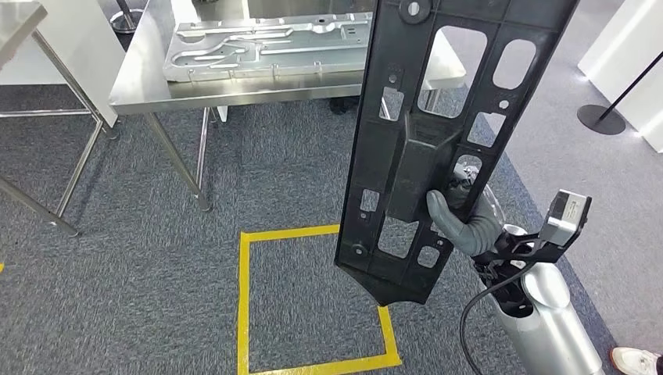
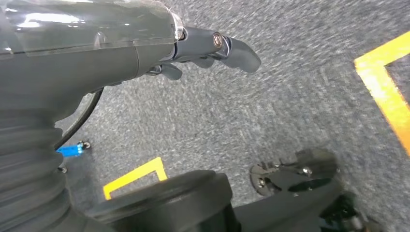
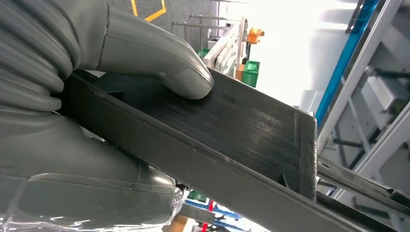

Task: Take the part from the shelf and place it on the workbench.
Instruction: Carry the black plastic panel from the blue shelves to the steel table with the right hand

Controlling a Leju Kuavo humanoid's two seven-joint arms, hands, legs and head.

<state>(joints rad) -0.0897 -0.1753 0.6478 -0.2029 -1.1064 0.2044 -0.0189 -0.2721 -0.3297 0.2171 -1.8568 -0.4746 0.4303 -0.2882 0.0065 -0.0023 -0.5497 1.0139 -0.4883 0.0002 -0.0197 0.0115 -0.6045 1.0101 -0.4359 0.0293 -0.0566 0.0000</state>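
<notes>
My right hand [image 1: 463,219] grips a long black plastic part [image 1: 426,125] with several cut-outs, holding it upright above the carpet. The thumb wraps over the part's raised middle rib. In the right wrist view the thumb [image 3: 159,58] presses on the part's black edge [image 3: 232,140]. The steel workbench [image 1: 145,82] stands ahead at the upper left, and the part's top reaches over its right end. My left hand [image 2: 203,48] hangs over the grey carpet, fingers extended and holding nothing.
A silver stamped metal panel [image 1: 266,47] lies on the workbench. A yellow tape square [image 1: 313,297] marks the carpet below the part. Another steel table's legs [image 1: 47,156] stand at the far left. A stanchion base [image 1: 600,119] sits at the right, and a person's shoe [image 1: 637,361] at bottom right.
</notes>
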